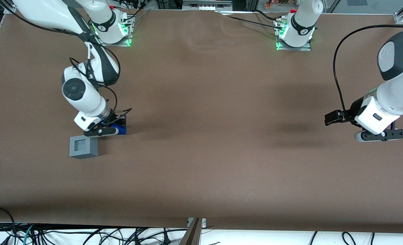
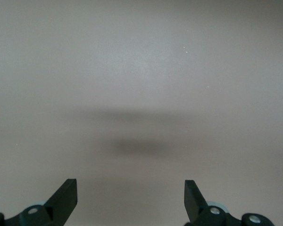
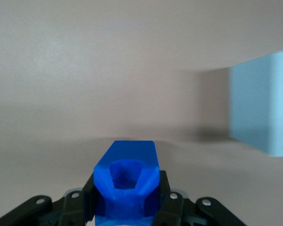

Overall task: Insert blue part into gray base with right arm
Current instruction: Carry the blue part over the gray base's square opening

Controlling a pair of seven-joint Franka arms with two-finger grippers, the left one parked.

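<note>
Gripper (image 3: 127, 207) jaws clamp blue part (image 3: 127, 181), knobbly end camera-ward.

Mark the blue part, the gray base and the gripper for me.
blue part (image 3: 127, 181): right wrist view, on its hollow end face.
gray base (image 1: 83, 145): front view, in the recess in its top.
gripper (image 1: 111, 131): front view, midway between the fingertips, shut on the blue part, just farther from the camera than the base.

Brown matte table (image 1: 222, 153) under soft light, loose cables (image 1: 85, 234) along its nearer white edge.
</note>
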